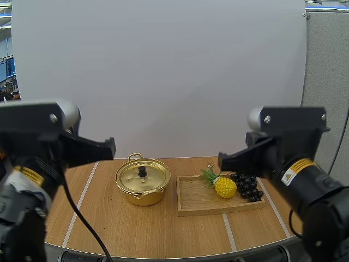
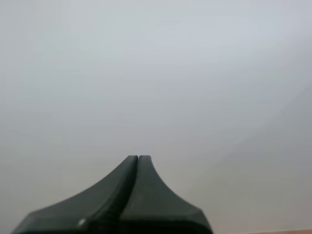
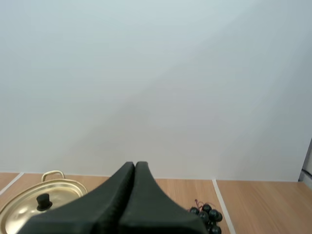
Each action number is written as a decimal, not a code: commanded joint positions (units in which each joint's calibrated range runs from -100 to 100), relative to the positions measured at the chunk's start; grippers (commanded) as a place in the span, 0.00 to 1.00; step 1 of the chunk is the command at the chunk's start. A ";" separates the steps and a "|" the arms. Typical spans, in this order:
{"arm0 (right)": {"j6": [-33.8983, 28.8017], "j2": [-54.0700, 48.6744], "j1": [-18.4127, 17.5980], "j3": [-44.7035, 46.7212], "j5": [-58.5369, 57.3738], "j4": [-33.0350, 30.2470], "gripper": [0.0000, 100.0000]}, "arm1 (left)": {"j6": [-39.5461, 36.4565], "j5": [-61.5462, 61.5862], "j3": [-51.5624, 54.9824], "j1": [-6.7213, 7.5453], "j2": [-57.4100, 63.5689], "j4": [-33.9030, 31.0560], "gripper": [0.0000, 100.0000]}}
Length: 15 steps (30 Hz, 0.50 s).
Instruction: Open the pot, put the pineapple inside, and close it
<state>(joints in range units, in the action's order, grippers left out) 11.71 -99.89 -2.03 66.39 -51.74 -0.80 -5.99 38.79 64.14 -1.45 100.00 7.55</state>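
L hand point(image 2: 138, 157) & R hand point(image 3: 135, 164): both up off desk point(image 1: 136, 229), fingers together, holding nothing | round gold metal pot point(image 1: 143, 182): lid on, desk centre-left | small yellow pineapple point(image 1: 224, 187): on shallow wooden tray point(image 1: 192, 201), just beside black grape bunch point(image 1: 249, 186) | step: open lid; spread L fingers, drop straight over black lid knob point(image 1: 142, 171), pinch, lift vertical | yellow sticker on R arm point(image 1: 292, 173): text unreadable
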 commanded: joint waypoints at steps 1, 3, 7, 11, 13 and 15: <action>0.62 -0.11 0.22 -8.50 -12.12 -0.02 0.00 | 0.09 12.85 -9.67 -0.04 0.00 -0.65 0.00; 0.62 -0.11 0.22 -9.99 -13.93 -0.02 0.00 | 0.09 13.28 -10.78 -0.04 0.00 -0.55 0.00; 0.62 -0.11 0.22 -11.95 -14.34 -0.02 0.00 | 0.09 14.79 -11.58 -0.04 0.00 -0.55 0.00; 0.62 1.09 0.22 -12.20 -15.09 -0.02 0.00 | 0.09 17.24 -11.58 -0.04 -2.45 -0.55 0.00; 0.62 3.69 0.22 -12.20 -15.90 -0.02 0.00 | 0.09 17.45 -11.58 -0.04 -6.77 -0.55 0.00; 0.62 6.72 0.22 -12.20 -16.71 -0.02 0.00 | 0.09 17.60 -11.58 -0.04 -10.67 -0.55 0.00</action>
<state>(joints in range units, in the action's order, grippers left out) 11.83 -99.70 -2.03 54.92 -66.23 -0.80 -5.99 53.67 53.03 -1.45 100.00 7.19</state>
